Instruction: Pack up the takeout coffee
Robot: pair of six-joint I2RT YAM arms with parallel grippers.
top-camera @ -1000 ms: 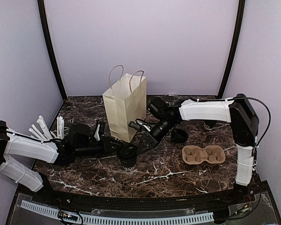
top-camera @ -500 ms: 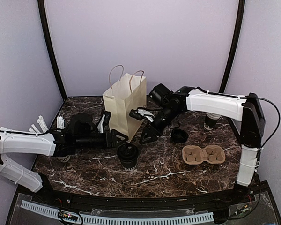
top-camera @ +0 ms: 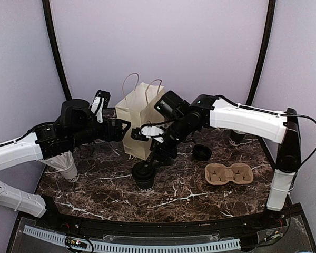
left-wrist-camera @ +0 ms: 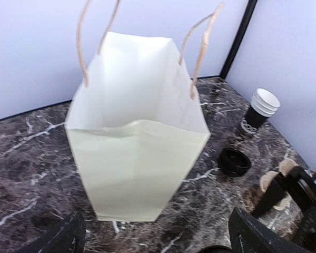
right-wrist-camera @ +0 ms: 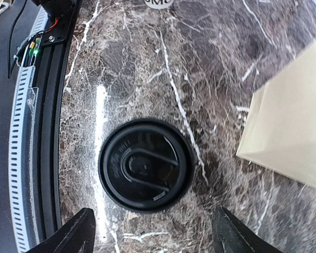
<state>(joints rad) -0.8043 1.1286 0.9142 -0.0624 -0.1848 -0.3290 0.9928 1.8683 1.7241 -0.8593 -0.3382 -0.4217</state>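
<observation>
Black plastic lid (right-wrist-camera: 146,165) seated on the coffee cup (top-camera: 144,175), which stands upright on the marble counter (top-camera: 189,197), just in front of the bag and well left of the pulp tray (top-camera: 229,174). Both tray holes are empty.

Right hand (right-wrist-camera: 154,224) hangs directly over the cup. Its fingers (right-wrist-camera: 76,232) are spread wide to either side of the lid and touch nothing.

Handling, my judgement: paper wall is thin and soft and will crush under a hard pinch. The lid is smooth, slippery and only pressed on. I cannot tell whether the cup is filled, so I treat it as heavy and liable to slosh. Best hold is across the body just under the lid rim, with light squeeze, kept upright. Gripping the lid alone may pop it off.

Left hand (left-wrist-camera: 158,240) is raised and faces the cream paper bag (left-wrist-camera: 137,158). It is wide apart and carries nothing. The bag mouth stands open.

Further right lie a loose lid (left-wrist-camera: 234,161) and a stack of cups (left-wrist-camera: 260,108). A white cup (top-camera: 68,167) sits under the left arm.
</observation>
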